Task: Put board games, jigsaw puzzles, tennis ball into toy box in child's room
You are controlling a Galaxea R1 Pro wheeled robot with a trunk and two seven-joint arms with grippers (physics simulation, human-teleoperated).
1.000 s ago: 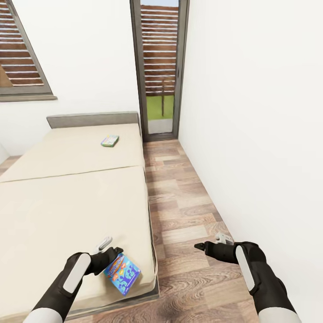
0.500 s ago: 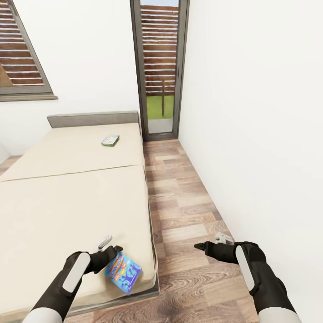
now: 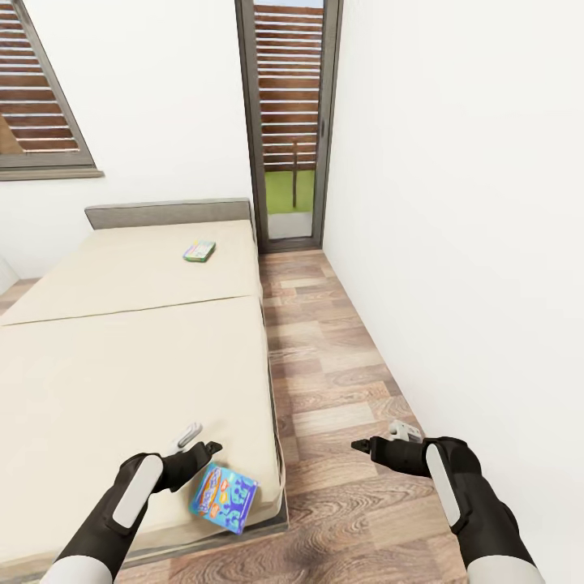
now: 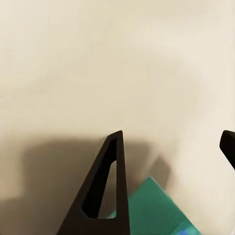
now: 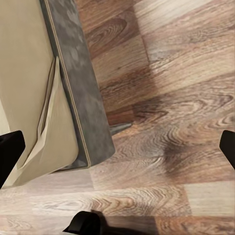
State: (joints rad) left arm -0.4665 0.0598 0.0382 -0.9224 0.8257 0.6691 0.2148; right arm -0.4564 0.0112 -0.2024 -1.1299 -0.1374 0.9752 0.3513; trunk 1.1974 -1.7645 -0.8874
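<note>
The left half of the head view is taken up by the bed (image 3: 130, 357), its beige mattress running from the grey headboard (image 3: 166, 215) in the upper left down to the lower left corner, where its near edge and grey frame are seen. To its right, a strip of wood-plank floor (image 3: 341, 389) is left open between the bed's long edge and the white wall (image 3: 454, 203), leading up to the tall dark-framed window (image 3: 288, 122) at upper centre.

The blue board game (image 3: 224, 497) is seen lower left of centre, tilted, lying at the mattress's near right corner close to both edges. A second, green-toned board game (image 3: 199, 251) lies flat far up the bed, near the headboard and well apart from the first.

The left gripper (image 3: 199, 442) is held over the mattress just above the blue box; its fingers are spread apart in the wrist view, with nothing gripped. The right gripper (image 3: 381, 442) is held over the open floor at lower right, jaws wide apart and empty.
</note>
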